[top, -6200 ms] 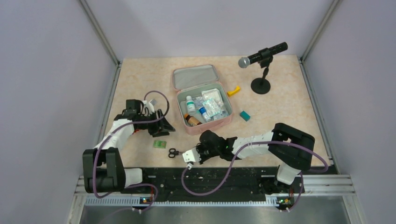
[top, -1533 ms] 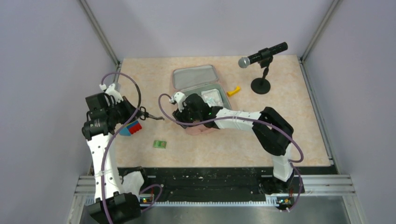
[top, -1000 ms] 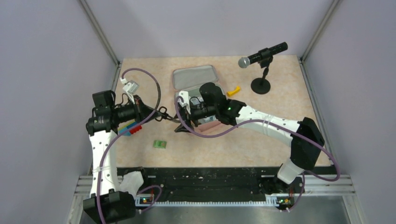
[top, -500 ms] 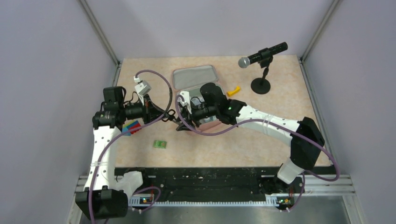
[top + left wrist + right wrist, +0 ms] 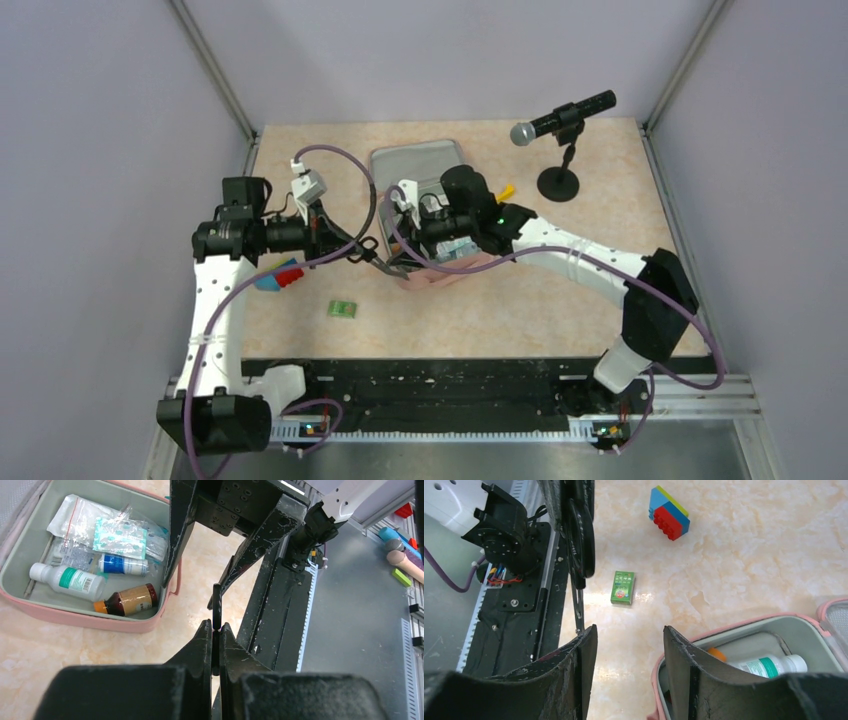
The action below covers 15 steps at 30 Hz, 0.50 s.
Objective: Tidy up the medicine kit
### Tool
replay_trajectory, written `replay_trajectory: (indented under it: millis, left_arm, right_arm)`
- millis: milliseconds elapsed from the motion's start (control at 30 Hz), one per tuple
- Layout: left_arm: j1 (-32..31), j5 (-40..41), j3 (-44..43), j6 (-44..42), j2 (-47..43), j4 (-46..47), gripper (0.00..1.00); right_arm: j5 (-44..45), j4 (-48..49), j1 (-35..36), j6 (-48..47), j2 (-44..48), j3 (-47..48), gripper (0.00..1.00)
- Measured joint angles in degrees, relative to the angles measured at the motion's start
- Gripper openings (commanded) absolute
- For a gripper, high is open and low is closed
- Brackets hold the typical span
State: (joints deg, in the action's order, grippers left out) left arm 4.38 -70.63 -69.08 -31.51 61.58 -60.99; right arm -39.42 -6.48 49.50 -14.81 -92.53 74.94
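The medicine kit (image 5: 432,279) lies open, its pink wall (image 5: 100,623) around bottles and clear packets, lid (image 5: 415,163) folded back. My left gripper (image 5: 356,247) (image 5: 216,628) is shut on the black scissors (image 5: 372,256) (image 5: 216,602), held in the air just left of the kit's near corner. In the right wrist view the scissors (image 5: 581,545) hang blade down, right beside one finger of my right gripper (image 5: 629,647). That right gripper (image 5: 397,262) is open over the kit's left rim (image 5: 734,626), with nothing between its fingers.
A small green box (image 5: 343,309) (image 5: 623,587) and a red, blue and yellow toy block (image 5: 281,275) (image 5: 669,512) lie on the table left of the kit. A yellow piece (image 5: 505,190) and a microphone on a stand (image 5: 560,122) are at the back right.
My left gripper has carried the scissors a little rightwards, toward the kit. The right arm's wrist has drawn back to the right over the kit, with its jaws still apart.
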Motion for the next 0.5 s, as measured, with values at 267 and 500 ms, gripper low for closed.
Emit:
replay_trajectory:
  millis: [267, 500]
  left_arm:
    - [-0.7, 1.7, -0.1, 1.7, 0.8, 2.6, 0.0]
    - [-3.6, 5.8, -4.5, -3.7, 4.8, -2.2, 0.0]
  right_arm:
    - [-5.9, -0.3, -0.9, -0.1, -4.8, 2.4, 0.48]
    - [-14.4, -0.8, -5.5, 0.9, -6.4, 5.5, 0.55]
